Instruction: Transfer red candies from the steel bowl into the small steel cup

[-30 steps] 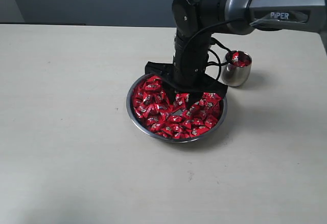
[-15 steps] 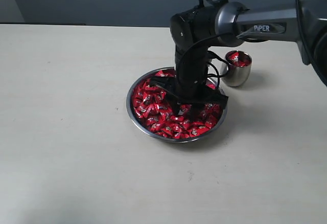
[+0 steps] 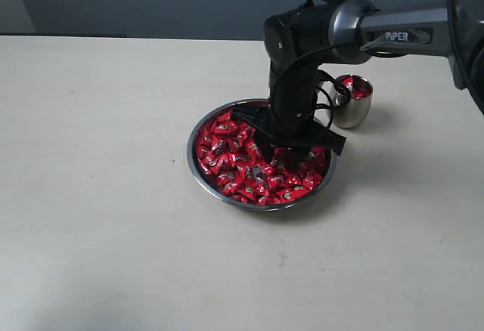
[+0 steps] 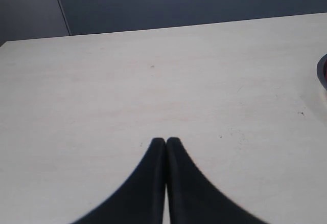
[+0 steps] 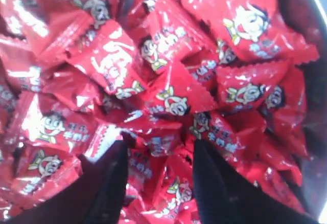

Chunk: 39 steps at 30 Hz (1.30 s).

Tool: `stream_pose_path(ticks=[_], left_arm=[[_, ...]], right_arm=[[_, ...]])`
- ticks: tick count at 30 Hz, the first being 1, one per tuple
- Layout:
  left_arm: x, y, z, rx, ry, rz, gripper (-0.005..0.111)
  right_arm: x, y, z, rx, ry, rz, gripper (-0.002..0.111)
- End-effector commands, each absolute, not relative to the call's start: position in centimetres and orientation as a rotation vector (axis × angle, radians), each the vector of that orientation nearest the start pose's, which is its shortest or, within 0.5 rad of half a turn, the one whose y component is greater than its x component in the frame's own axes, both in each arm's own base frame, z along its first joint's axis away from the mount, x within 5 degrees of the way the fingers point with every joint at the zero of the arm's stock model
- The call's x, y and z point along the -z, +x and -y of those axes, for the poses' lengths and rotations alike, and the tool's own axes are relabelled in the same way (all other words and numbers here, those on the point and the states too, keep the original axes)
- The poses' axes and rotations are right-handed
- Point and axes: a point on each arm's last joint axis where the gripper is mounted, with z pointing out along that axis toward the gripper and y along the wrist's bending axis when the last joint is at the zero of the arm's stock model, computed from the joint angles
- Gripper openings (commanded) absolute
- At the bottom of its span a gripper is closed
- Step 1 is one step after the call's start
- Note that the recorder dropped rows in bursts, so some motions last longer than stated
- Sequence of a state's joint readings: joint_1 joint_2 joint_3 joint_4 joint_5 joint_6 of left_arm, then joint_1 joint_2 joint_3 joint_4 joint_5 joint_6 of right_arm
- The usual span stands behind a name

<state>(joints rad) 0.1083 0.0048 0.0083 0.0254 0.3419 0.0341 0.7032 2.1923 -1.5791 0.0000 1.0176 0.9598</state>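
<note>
Setting: a robotics test bench, most likely a laboratory room. I work over a broad, pale, matt table [image 3: 91, 255] that runs back to a plain dark blue-grey wall [image 3: 151, 2]. In my left wrist view the same table meets that wall, and a paler grey panel [image 4: 25, 4] joins it at a straight seam. My right arm [image 3: 423, 21], grey and black with exposed cables, carries the lettering "PIPER". On the table stand a steel bowl [image 3: 190, 157] of red candies [image 3: 227, 146] and a small steel cup [image 3: 352, 112].
</note>
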Motion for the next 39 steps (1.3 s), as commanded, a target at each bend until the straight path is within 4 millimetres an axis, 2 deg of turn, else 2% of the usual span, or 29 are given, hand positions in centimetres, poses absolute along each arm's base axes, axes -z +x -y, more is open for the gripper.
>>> stream_pose_path(ticks=[1,9,18,24,27,31,36,39], left_arm=[[-18.3,5.3,-0.7,-0.123,-0.054,-1.819,0.0],[-18.3,5.3,-0.7,-0.123,-0.054,-1.819,0.0],[-18.3,5.3,-0.7,-0.123,-0.054,-1.819,0.0],[-18.3,5.3,-0.7,-0.123,-0.054,-1.819,0.0],[-18.3,5.3,-0.7,-0.123,-0.054,-1.819,0.0],[-18.3,5.3,-0.7,-0.123,-0.054,-1.819,0.0],[-18.3,5.3,-0.7,-0.123,-0.054,-1.819,0.0],[-18.3,5.3,-0.7,-0.123,-0.054,-1.819,0.0]], right_arm=[[-13.4,33.2,-27.5,-0.062,0.375,-3.044,0.041],[-12.1,33.2,-27.6,-0.036,0.34,-3.067,0.041],[-11.9,33.1,-27.0,0.068,0.265,-3.085,0.041],[-11.9,33.1,-27.0,0.07,0.263,-3.084,0.04],[-11.9,33.1,-27.0,0.076,0.259,-3.082,0.031],[-11.9,33.1,-27.0,0.074,0.224,-3.083,0.004],[-12.0,33.0,-27.1,0.051,0.243,-3.094,0.003],[-13.1,33.1,-27.2,0.02,0.241,-3.08,0.003]])
